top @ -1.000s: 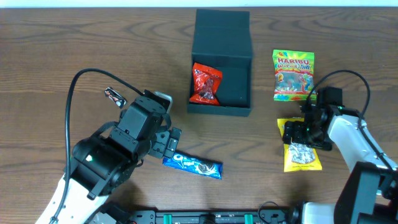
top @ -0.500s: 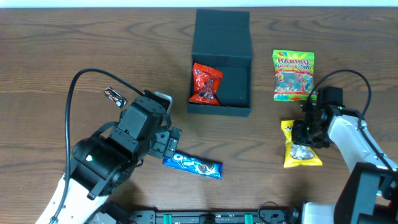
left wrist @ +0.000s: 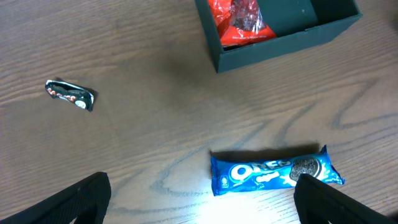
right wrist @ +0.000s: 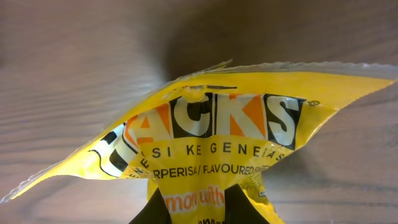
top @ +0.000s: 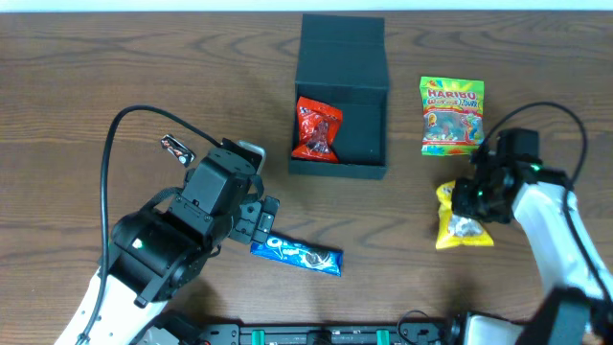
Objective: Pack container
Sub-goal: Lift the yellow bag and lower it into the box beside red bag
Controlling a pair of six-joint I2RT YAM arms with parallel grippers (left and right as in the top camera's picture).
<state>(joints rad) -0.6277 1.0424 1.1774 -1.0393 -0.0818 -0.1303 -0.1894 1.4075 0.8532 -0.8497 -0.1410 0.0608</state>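
The dark teal container (top: 342, 101) stands open at the table's far middle, lid flap folded back, with a red snack packet (top: 317, 128) inside at its left; the container's near corner (left wrist: 273, 46) shows in the left wrist view. My right gripper (top: 476, 196) is shut on a yellow snack packet (top: 462, 224), whose crumpled top (right wrist: 211, 134) fills the right wrist view, pinched between the dark fingers (right wrist: 239, 202). My left gripper (left wrist: 199, 199) is open high over the table, right fingertip beside a blue Oreo pack (left wrist: 277, 171), also seen in the overhead view (top: 296, 254).
A Haribo gummy bag (top: 452, 116) lies right of the container. A small dark wrapped candy (top: 176, 148) sits at the left, also in the left wrist view (left wrist: 70, 95). The left arm's black cable arcs over the table's left side.
The right gripper has shut on the yellow packet, bunching it and lifting its upper end. The left arm and the Oreo pack have not moved.
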